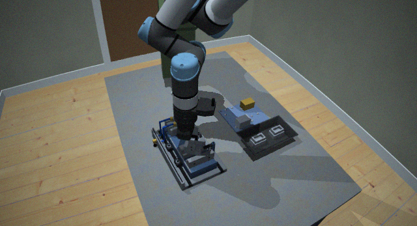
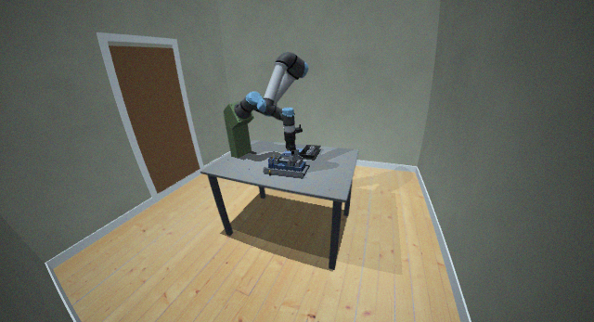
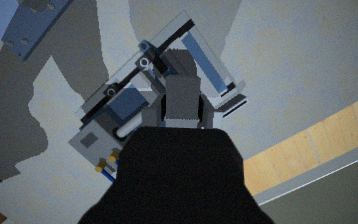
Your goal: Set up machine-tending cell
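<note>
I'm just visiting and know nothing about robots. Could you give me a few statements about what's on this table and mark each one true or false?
1. The gripper grips a grey blank over the vise. True.
2. The outfeed tray holds no parts. False: two finished parts lie in it, pockets up.
3. A brass blank sits at the infeed plate's far end. True.
4. The infeed plate holds no grey blank. False: one grey blank rests there.

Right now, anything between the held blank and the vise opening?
Nothing visible. The pincer is shut on a grey blank directly above the vise, whose opening below shows no other part. The blank hides the low bars and stop.
</note>
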Available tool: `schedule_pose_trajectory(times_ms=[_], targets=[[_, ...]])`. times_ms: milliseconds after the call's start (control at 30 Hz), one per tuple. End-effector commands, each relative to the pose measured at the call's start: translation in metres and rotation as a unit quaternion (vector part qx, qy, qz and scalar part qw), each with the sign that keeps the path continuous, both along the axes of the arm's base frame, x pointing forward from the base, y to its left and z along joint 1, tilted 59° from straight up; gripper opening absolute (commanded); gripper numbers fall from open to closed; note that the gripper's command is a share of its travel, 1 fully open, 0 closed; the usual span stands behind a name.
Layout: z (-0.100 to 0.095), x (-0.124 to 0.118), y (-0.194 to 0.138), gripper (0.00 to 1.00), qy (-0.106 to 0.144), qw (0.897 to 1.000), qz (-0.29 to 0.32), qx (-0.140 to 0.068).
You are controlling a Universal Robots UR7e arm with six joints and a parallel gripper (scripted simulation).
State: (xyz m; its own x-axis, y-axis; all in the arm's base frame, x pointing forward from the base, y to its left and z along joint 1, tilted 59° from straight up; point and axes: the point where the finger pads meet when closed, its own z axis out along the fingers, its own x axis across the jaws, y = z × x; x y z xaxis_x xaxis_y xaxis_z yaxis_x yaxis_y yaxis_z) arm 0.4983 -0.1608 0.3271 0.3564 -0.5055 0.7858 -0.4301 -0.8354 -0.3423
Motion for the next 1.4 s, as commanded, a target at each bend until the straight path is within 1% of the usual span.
schedule_pose_trajectory(times_ms=[0, 600, 1367], targets=[[0.000, 0.000, 0.000, 0.00, 0.000, 1.000, 0.000, 0.000], [0.002, -0.002, 0.001, 0.00, 0.000, 1.000, 0.000, 0.000], [0.013, -0.021, 0.005, 0.00, 0.000, 1.000, 0.000, 0.000]])
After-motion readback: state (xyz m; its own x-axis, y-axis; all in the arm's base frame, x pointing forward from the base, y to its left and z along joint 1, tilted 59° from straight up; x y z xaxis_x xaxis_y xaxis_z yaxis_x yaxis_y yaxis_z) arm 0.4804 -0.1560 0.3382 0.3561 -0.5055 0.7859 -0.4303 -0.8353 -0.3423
